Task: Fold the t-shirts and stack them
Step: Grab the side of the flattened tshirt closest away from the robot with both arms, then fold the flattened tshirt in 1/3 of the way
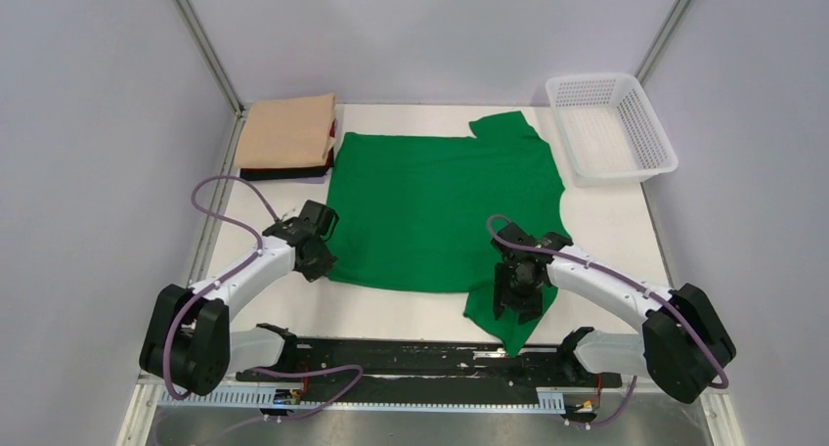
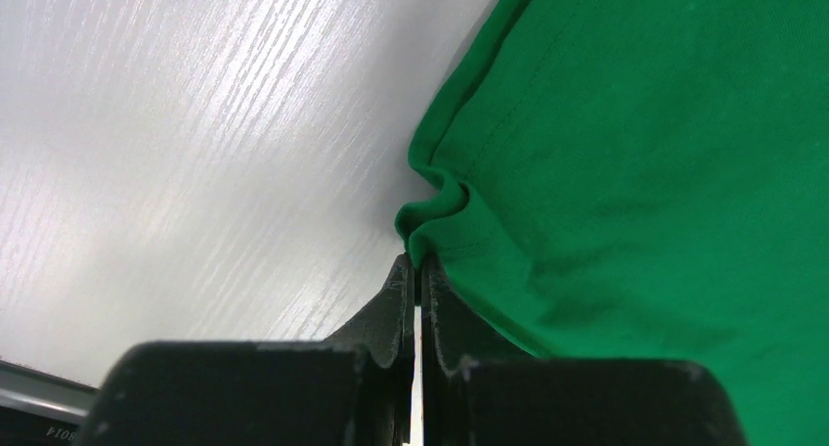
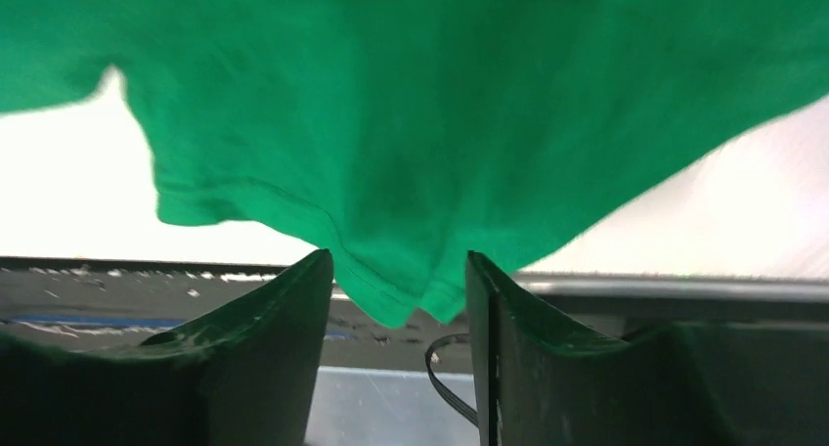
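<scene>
A bright green t-shirt point(image 1: 440, 206) lies spread flat on the white table point(image 1: 626, 236), one sleeve trailing off the near edge. My left gripper point(image 1: 318, 260) sits at its near left corner. In the left wrist view the left gripper point(image 2: 417, 262) is shut on a pinched fold of the green t-shirt's hem point(image 2: 635, 172). My right gripper point(image 1: 513, 304) hovers over the near right sleeve. In the right wrist view the right gripper point(image 3: 399, 270) has its jaws apart, with a tip of the green t-shirt point(image 3: 440, 123) hanging between them. A folded tan t-shirt point(image 1: 285, 131) rests on a folded black t-shirt point(image 1: 283, 174) at the back left.
A white plastic mesh basket point(image 1: 611, 128) stands at the back right corner. Metal frame posts and grey walls enclose the table. A black rail with cables point(image 1: 411, 358) runs along the near edge between the arm bases.
</scene>
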You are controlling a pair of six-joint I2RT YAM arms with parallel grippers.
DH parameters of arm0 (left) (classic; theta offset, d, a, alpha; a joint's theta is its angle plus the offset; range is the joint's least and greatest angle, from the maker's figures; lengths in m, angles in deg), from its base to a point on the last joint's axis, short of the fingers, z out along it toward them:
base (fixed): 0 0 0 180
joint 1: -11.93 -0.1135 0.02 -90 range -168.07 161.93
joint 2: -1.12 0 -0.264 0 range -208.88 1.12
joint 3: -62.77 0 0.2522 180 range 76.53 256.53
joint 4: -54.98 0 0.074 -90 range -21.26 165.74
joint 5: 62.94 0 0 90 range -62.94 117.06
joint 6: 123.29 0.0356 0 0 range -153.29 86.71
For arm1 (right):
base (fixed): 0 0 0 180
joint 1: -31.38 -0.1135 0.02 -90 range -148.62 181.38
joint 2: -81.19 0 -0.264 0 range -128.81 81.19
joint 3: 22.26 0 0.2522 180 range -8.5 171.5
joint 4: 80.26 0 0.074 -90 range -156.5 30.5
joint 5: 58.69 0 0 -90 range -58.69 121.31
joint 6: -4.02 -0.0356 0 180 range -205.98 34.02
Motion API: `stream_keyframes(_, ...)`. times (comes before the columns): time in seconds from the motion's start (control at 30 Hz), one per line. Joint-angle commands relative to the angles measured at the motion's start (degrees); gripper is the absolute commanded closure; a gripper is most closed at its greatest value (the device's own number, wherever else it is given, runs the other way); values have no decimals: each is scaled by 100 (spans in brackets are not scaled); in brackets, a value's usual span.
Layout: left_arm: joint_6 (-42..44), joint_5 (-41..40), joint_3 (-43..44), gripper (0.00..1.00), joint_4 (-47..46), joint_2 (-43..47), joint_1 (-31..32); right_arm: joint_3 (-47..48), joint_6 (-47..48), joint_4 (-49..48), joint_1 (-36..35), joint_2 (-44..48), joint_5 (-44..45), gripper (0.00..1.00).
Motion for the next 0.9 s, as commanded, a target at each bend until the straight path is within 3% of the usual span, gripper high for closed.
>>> stream_keyframes(0.0,2,-94,91,100,8,210,-32,-95,-487,262,-331,148,-331,52)
stream_keyframes(0.23,-75,-82,-25,100,49,387,-32,-591,-734,-149,-546,211,-681,70)
stream_keyframes(0.47,-108,-112,-114,100,145,558,-37,-794,-929,-629,-567,-405,-402,85)
stream_keyframes(0.57,-142,-131,-162,100,308,696,-33,-731,-1064,-529,-584,-474,-198,99)
stream_keyframes(0.87,-79,167,-222,100,350,1194,-33,-145,-1287,363,-634,364,879,100)
